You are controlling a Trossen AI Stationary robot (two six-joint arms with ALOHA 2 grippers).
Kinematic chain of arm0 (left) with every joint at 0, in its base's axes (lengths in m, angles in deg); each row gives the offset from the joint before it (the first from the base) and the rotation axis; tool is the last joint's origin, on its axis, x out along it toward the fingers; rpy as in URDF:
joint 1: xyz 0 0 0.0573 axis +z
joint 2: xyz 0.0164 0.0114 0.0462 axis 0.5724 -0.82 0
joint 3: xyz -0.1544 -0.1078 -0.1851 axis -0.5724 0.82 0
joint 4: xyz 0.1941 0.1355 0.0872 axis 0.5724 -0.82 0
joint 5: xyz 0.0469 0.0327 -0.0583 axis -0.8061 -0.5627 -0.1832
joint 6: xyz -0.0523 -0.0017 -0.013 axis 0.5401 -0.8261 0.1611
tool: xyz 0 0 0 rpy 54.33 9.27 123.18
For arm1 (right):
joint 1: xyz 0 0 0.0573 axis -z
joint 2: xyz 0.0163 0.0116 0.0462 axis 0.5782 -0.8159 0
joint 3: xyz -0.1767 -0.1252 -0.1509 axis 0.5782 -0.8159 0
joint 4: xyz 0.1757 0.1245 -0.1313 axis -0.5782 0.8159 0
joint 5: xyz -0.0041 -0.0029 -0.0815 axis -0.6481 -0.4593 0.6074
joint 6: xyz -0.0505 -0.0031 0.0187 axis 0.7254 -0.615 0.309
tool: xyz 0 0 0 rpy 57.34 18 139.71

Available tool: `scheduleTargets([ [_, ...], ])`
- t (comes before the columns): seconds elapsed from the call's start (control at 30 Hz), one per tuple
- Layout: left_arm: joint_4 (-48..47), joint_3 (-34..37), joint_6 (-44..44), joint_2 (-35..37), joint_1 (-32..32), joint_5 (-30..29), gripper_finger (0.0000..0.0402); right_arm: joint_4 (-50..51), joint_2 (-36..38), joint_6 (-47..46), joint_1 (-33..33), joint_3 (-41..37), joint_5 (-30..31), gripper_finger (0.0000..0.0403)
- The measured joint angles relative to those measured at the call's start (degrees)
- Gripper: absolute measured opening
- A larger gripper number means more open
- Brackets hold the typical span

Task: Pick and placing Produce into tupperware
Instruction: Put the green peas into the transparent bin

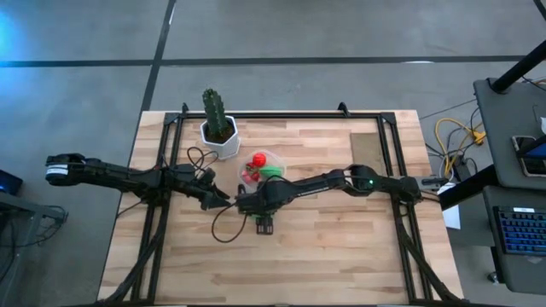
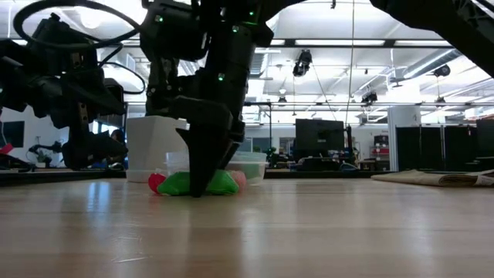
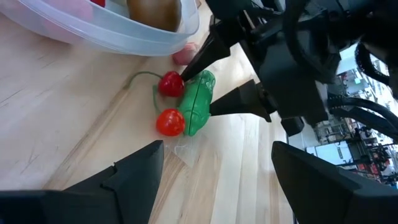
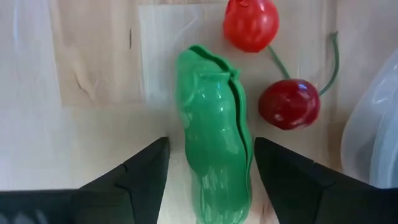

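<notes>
Right gripper [image 4: 208,180] stands over the table with its fingers spread, one on each side of the green pea pod [image 4: 216,149], which lies flat between them; the straddle suggests a grasp is being lined up, and no squeeze is evident yet. Just past the pod tip lie the two cherries [image 4: 273,65] (with separate green stems), close enough to be nudged. Beyond them sits the tupperware [image 3: 112,37], already holding a brown piece and other produce, so the carry should be short. Left gripper [image 3: 217,168] waits low beside the pod, fingers wide, holding nothing. Farther off stands the cactus pot [image 1: 219,135].
</notes>
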Motion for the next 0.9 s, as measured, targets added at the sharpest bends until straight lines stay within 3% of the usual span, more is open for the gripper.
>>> scheduleTargets([
  [0.27, 0.0, 0.0, 0.0, 0.0, 0.0, 0.0, 0.0283, 0.1, 0.0, -3.8, 0.0, 0.1, 0.1, 0.021],
  [0.67, 0.0, 0.0, 0.2, 0.0, 0.0, 0.0, 0.0283, 0.5, 0.4, -4.7, 0.2, 1.9, 0.0, 0.0122],
  [0.9, 0.0, 0.0, 0.3, 0.0, 0.0, 0.0, 0.0283, 6.2, 4.8, -6.1, 1.1, 8.4, 3.4, 0.0123],
])
